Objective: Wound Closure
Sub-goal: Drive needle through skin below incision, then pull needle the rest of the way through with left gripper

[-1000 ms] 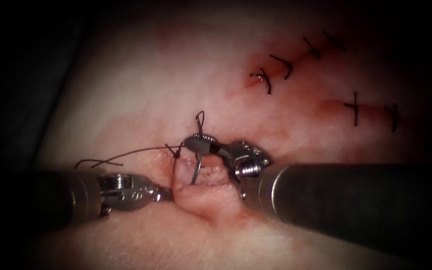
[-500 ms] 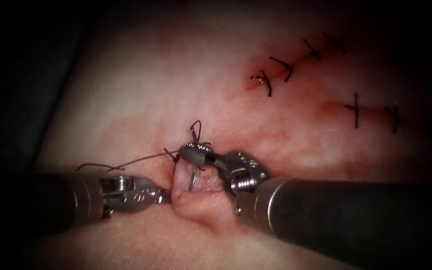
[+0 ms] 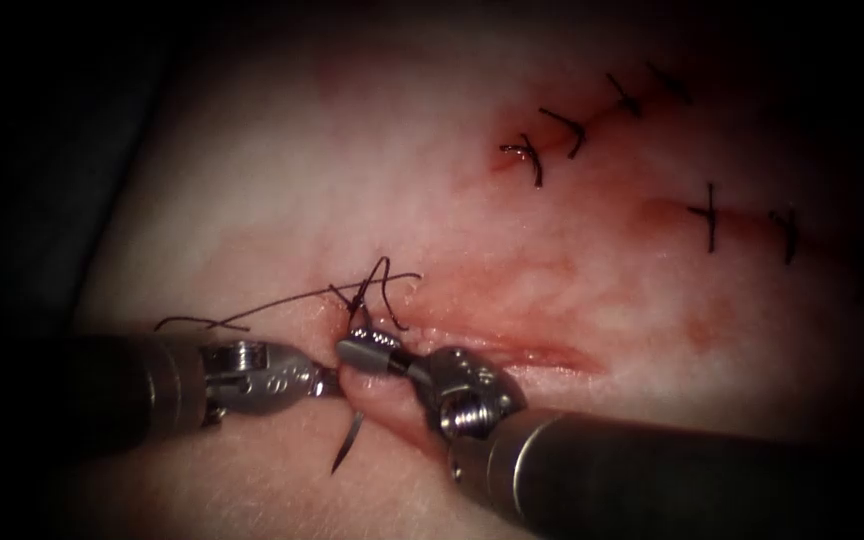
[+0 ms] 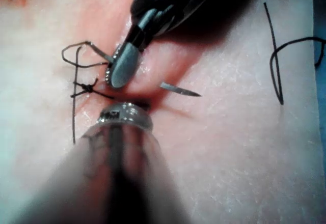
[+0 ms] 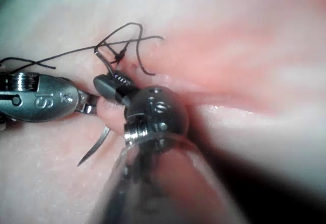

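Needle (image 3: 349, 443) tip now pokes out of the tissue (image 3: 282, 170) fold on the left side of the cut (image 3: 512, 350); a second ago it sat inside the gape. Right tool (image 3: 364, 347) jaws clamped on the needle's rear, driven lower-left. Left tool (image 3: 324, 380) jaws pinch the fold's edge. Thread (image 3: 282, 300) trails left.

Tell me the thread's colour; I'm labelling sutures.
Dark, near black: the thread shows best in the right wrist view.
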Tool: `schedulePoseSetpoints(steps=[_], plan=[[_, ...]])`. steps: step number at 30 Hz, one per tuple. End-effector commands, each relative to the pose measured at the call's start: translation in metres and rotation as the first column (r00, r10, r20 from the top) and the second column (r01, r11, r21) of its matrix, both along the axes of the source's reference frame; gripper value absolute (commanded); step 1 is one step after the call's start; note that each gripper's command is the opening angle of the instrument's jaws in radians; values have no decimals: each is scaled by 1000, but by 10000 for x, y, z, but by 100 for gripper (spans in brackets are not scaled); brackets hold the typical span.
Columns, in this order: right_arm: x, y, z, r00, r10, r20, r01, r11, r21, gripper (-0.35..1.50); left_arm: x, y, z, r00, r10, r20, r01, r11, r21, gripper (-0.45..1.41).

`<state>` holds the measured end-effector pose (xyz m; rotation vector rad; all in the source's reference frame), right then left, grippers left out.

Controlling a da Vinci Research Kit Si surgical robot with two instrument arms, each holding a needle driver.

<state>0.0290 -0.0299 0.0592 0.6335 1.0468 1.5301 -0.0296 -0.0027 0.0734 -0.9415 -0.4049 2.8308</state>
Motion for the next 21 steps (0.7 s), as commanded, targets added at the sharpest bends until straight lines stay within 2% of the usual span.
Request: schedulePoseSetpoints(steps=[1,3,5,6,8,9,10,12,14,17,21], plan=[[4,2,8,1000,12,-10,-12,1000,-27,-35,-5,-3,6,1000,2,2,-2,1000,1,-45],[-1,12,10,997,25,-69,-28,999,-47,-35,-2,-5,4,1000,9,4,-9,1000,-2,-45],[-8,21,12,994,40,-97,-49,995,-91,32,2,-6,1,998,43,38,-42,999,-11,-45],[-11,25,13,994,40,-100,-50,994,-95,41,4,-6,0,997,53,59,-52,998,-19,-45],[-16,30,14,994,37,-100,-47,994,-97,41,6,-6,-1,995,66,80,-63,997,-35,-45],[-20,34,14,995,31,-97,-41,994,-104,47,9,-6,-3,992,79,101,-73,996,-59,-45],[-30,45,16,996,11,-87,-22,991,-131,64,13,-7,-5,989,79,124,-70,994,-78,-45],[-47,60,19,996,-3,-90,-10,990,-142,84,19,-7,-8,977,96,188,-75,990,-116,-45],[-59,69,23,996,-17,-89,2,988,-158,98,21,-6,-10,967,96,235,-66,989,-131,-43],[-68,76,25,996,-28,-90,13,986,-164,99,21,-4,-12,957,103,271,-67,988,-142,-42],[-95,90,35,994,-57,-96,39,983,-177,106,14,10,-13,927,126,354,-65,982,-178,-35]])
